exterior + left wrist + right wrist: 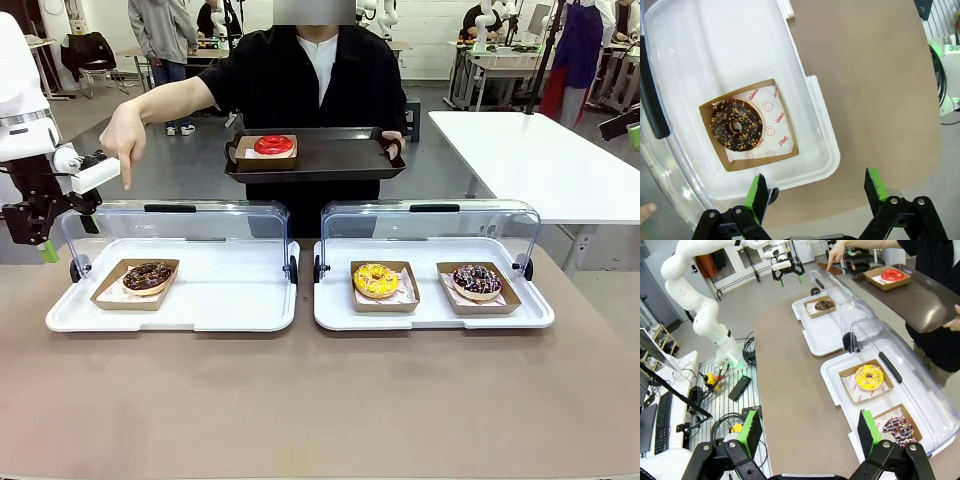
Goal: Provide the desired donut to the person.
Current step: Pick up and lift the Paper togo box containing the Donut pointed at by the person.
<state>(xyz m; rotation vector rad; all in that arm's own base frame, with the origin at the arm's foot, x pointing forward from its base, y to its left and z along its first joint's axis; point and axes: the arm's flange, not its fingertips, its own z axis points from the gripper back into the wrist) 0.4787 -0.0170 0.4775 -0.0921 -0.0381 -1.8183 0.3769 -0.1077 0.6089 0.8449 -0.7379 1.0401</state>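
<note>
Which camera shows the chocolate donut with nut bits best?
The left wrist view: it looks almost straight down on the chocolate donut, close enough to show the topping clearly. The front view shows it smaller, from a low angle; the right wrist view shows it tiny and far off.

Left gripper (816,192): fingers (758,197) are spread wide apart; held aloft and pointed downward. Right gripper (809,432): fingers (751,432) are likewise spread wide; angled downward.
</note>
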